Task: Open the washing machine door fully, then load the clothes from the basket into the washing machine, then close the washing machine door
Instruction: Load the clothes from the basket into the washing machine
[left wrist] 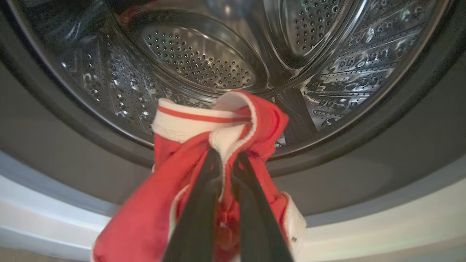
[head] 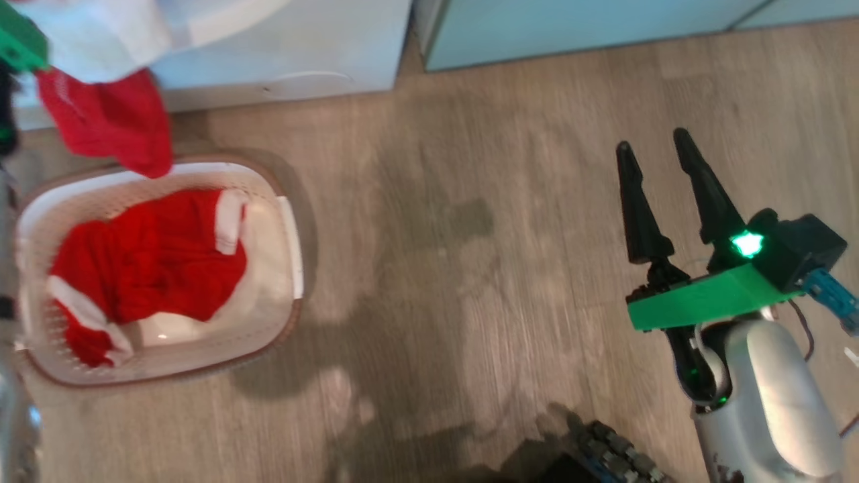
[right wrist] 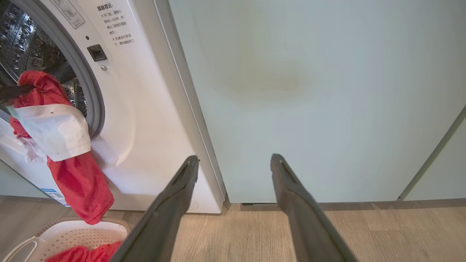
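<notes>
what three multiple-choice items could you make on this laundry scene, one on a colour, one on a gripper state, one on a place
1. The clothes lying in the basket are mostly: A blue; B red; C green.
2. The right gripper is: A open and empty; B shut on the clothes; C shut on the basket.
3. The garment in the left gripper is held: A inside the basket; B at the mouth of the drum; C over the right gripper.

Answers:
1 B: red fabric with white trim lies in the basket.
2 A: its fingers stand apart with nothing between them.
3 B: the left wrist view shows the garment pinched right before the perforated steel drum.
</notes>
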